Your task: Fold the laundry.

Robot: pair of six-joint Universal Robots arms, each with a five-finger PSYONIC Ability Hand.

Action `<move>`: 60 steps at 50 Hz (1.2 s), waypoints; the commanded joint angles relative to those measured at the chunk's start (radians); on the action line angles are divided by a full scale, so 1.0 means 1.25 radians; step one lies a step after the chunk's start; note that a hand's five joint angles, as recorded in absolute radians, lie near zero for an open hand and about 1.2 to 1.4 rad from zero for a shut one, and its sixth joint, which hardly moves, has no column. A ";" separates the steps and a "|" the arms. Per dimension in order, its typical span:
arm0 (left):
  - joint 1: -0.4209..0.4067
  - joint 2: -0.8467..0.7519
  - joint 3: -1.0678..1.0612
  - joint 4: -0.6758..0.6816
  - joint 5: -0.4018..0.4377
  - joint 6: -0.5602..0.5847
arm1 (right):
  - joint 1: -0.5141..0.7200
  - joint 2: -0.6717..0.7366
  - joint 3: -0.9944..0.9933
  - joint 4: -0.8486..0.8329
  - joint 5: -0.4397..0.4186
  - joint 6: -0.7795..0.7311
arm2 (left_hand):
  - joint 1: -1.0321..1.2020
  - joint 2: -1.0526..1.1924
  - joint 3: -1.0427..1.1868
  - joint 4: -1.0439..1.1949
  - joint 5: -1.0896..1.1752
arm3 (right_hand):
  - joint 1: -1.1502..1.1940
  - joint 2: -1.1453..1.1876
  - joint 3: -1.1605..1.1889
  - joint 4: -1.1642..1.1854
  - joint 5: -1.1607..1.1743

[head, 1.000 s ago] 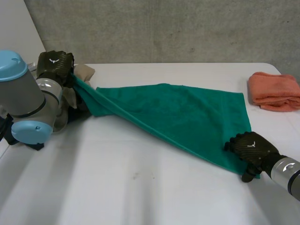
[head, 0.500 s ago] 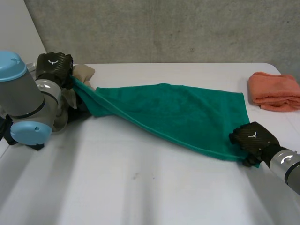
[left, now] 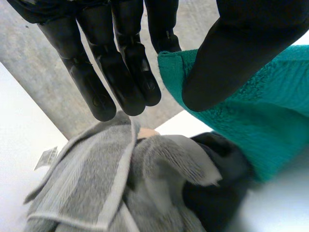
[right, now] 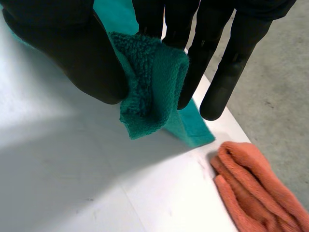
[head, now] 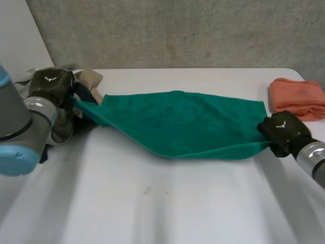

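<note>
Across the white table point(head: 152, 213) I see the green towel point(head: 188, 122) stretched from side to side, doubled over on itself, its near edge sagging in a shallow curve. At the table's far left corner lies a heap of grey towel point(left: 96, 183) and dark cloth point(left: 217, 193), and by the far right edge sits a folded orange towel point(head: 297, 96). My left hand point(head: 48, 84) pinches the green towel's left end between thumb and fingers just above that heap, and my right hand point(head: 282, 129) clamps the right corner the same way, near the orange towel.
</note>
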 commanded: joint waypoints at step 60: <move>-0.107 -0.389 0.272 0.210 -0.092 0.254 | 0.080 0.470 -0.717 0.278 0.277 0.143 | -0.559 -0.604 -0.601 -0.605 -0.578 | -0.747 -0.797 -0.802 -0.818 -0.784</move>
